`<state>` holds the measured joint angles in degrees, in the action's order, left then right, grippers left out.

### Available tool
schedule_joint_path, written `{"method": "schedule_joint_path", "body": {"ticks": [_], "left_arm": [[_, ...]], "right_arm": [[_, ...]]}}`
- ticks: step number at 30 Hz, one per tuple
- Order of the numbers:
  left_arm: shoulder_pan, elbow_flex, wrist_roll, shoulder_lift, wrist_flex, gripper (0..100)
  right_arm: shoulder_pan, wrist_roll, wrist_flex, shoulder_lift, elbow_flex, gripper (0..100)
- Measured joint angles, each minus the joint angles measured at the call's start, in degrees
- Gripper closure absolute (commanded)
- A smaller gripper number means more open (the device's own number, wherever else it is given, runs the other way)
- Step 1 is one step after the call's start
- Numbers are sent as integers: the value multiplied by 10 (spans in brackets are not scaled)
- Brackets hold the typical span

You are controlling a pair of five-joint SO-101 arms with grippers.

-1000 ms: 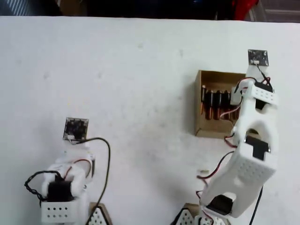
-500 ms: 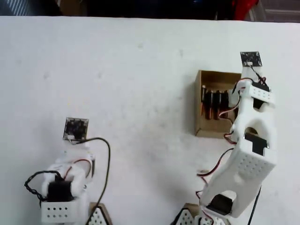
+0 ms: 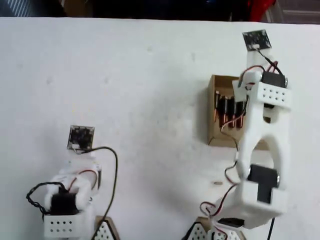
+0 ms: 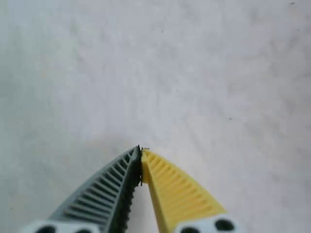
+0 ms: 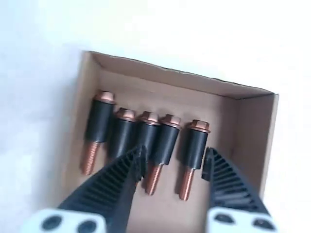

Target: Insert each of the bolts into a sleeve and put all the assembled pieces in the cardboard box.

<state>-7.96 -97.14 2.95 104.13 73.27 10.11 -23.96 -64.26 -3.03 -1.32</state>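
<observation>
Right of centre in the high view, the cardboard box (image 3: pixel 212 112) holds five copper threaded bolts (image 5: pixel 153 179) in smooth black sleeves (image 5: pixel 99 121) (side by side); right gripper (image 5: pixel 175 160) gapes above them; left gripper (image 4: pixel 141 153) closed, ridged tips touching.

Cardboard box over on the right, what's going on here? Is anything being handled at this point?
The right arm hangs over the cardboard box with its jaws open and holding nothing. Five assembled pieces, each a copper bolt in a black sleeve, lie side by side in the box. The left arm sits folded near its base, jaws shut on nothing, above the table. The job looks about done.
</observation>
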Motion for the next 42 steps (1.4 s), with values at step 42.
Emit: {"method": "schedule_joint_path", "body": {"ticks": [42], "left_arm": [[0, 0, 0, 0, 0, 976]], "right_arm": [[-123, 65, -185, 661, -199, 950]]}}
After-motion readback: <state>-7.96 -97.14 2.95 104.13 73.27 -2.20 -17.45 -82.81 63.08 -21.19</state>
